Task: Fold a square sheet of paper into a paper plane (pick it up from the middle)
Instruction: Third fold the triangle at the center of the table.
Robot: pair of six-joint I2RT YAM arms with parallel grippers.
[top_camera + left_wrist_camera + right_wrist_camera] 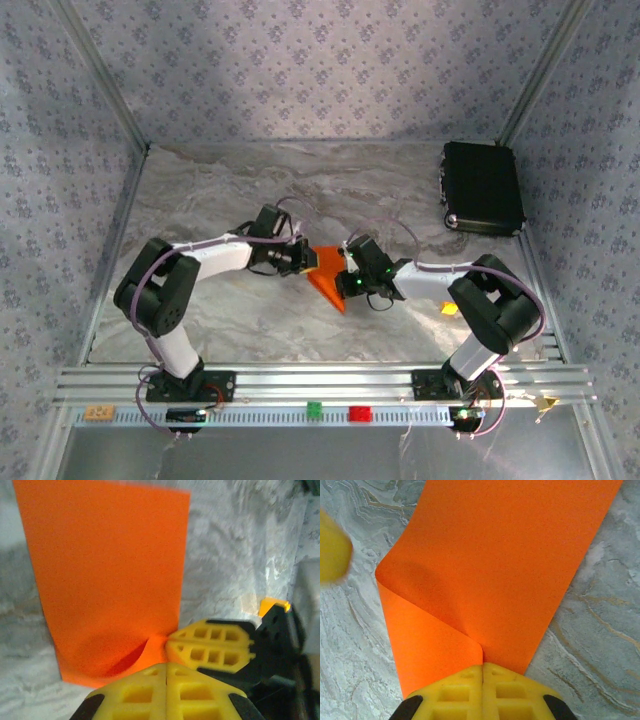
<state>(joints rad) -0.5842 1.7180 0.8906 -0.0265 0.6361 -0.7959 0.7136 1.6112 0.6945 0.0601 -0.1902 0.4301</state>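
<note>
The square sheet of paper is bright orange and lies on the table's middle between my two grippers, bent into a fold. My left gripper is at its left corner; in the left wrist view its yellow fingers are pressed together at the curled lower edge of the paper. My right gripper is shut on the paper's folded-over corner, where one flap curls over the other. The right gripper's fingers almost touch mine in the left wrist view.
A black box lies at the back right of the marble table. A small yellow-orange block sits by the right arm. Green, red and tan blocks rest on the front rail.
</note>
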